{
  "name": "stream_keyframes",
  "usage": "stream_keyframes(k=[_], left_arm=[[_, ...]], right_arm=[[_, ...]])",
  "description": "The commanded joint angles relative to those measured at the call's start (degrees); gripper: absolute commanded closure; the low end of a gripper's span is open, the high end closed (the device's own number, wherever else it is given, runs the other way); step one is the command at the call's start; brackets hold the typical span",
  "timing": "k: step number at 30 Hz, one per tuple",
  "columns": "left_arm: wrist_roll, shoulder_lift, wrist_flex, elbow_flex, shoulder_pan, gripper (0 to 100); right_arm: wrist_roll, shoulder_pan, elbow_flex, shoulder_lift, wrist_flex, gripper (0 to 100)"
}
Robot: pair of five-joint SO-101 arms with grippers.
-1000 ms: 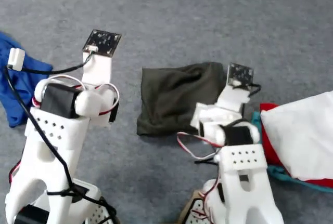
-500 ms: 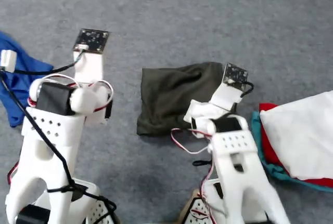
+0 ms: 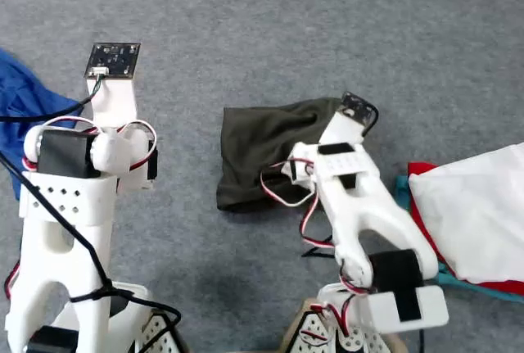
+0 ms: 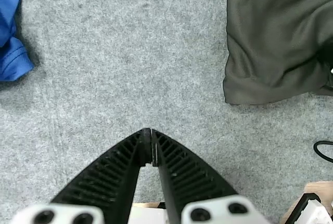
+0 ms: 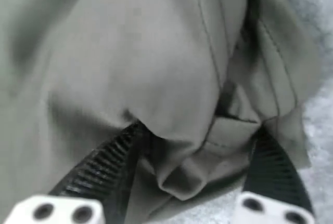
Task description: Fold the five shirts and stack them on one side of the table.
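A folded dark olive shirt [image 3: 266,152] lies mid-table. My right arm's wrist [image 3: 340,144] hangs over its right edge. My right gripper [image 5: 199,129] is open, its two fingers astride a bunched fold of the olive shirt [image 5: 156,68]. A blue shirt [image 3: 20,115] lies crumpled at the table's left edge. Over bare cloth between the blue shirt [image 4: 10,26] and the olive shirt [image 4: 276,37], my left gripper [image 4: 151,136] is shut and holds nothing. At the right edge a white shirt [image 3: 475,205] tops a stack on a red [image 3: 422,234] and a teal one.
The grey table cover [image 3: 286,33] is bare across the back half. Both arm bases [image 3: 74,304] stand at the front edge, with loose cables [image 3: 307,226] by the right arm. A wooden corner [image 4: 317,190] shows at the front.
My right arm has stretched forward and lowered over the olive shirt's right edge. My left arm has swung to the left, toward the blue shirt.
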Motion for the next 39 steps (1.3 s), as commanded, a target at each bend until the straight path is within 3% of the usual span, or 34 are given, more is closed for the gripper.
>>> stream_keyframes(k=[1,3,10,16,26,39], left_arm=[[0.00,-1.27,-0.53,0.00,-0.44,98],[0.00,-1.27,-0.53,0.00,-0.44,98],[-0.09,-1.27,-0.53,-0.09,-0.44,98],[-3.43,-1.27,-0.53,-0.26,-0.44,98],[-4.40,-1.36,-0.53,-0.53,-0.44,98],[-4.40,-1.36,-0.44,-0.53,-0.44,98]], right_arm=[[0.18,0.13,-3.30,3.56,0.44,92.7],[2.20,1.36,-3.30,3.21,0.44,99.7],[7.21,7.69,-4.09,-3.47,5.36,99.4],[12.40,16.04,-6.81,-19.82,13.01,99.4],[26.55,27.65,-13.32,-45.58,14.24,99.4],[39.03,52.53,-14.81,-49.19,13.80,99.4]])
